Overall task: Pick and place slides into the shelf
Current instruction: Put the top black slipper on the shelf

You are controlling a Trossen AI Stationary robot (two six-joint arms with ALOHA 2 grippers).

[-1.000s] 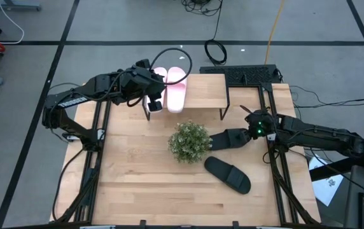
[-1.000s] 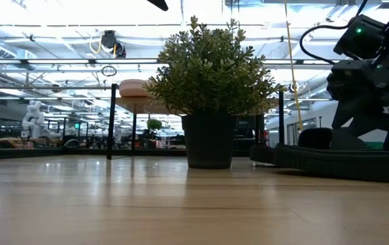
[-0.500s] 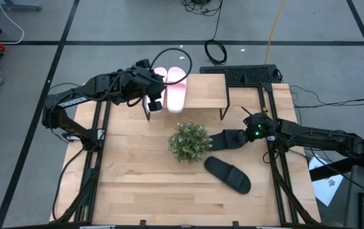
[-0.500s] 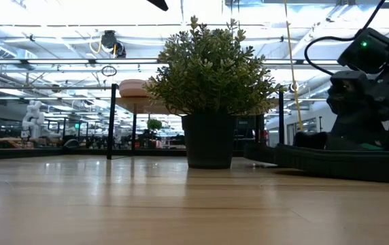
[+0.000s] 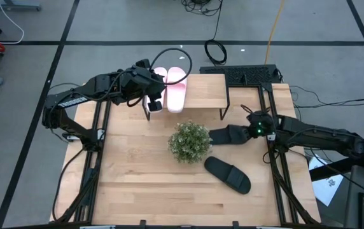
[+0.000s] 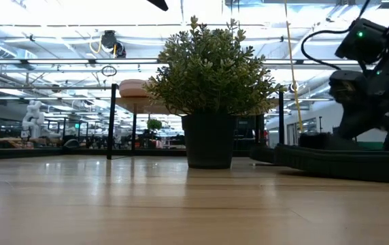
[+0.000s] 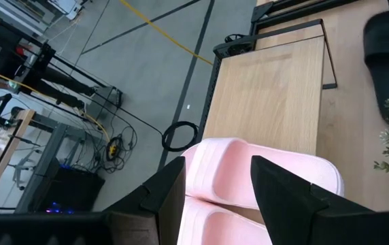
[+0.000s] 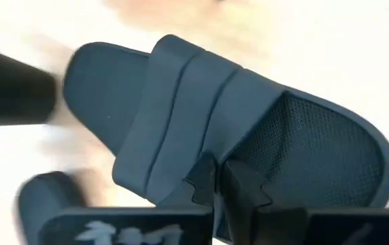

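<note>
Two pale pink slides point(image 5: 177, 94) lie on the left end of the shelf point(image 5: 201, 92). My left gripper point(image 7: 218, 197) stands open just above them, at the shelf's left near corner point(image 5: 155, 102). One black slide point(image 5: 228, 174) lies flat on the table, near the plant's right side. The other black slide point(image 8: 235, 129) lies to the right of the plant point(image 5: 189, 141), and my right gripper point(image 8: 222, 184) is shut at its strap point(image 5: 244, 133). My right gripper has its shut fingertips point(image 8: 203, 178) on the strap's end point(image 8: 181, 163), where the strap meets the sole's side. The arm comes from the table's right, slanting down. How much of the strap lies between the fingers, and whether the slide is off the table, I cannot tell.
The potted plant point(image 6: 211, 88) stands mid-table in front of the shelf, to the left of the black slides. The shelf's thin black legs point(image 6: 113, 122) stand at the far side. Bare wooden tabletop point(image 5: 144, 184) lies toward the near left.
My right gripper has dipped toward the black slide and come up a little again. The slide's end by the plant has shifted slightly toward the far edge. My left arm has kept still.
</note>
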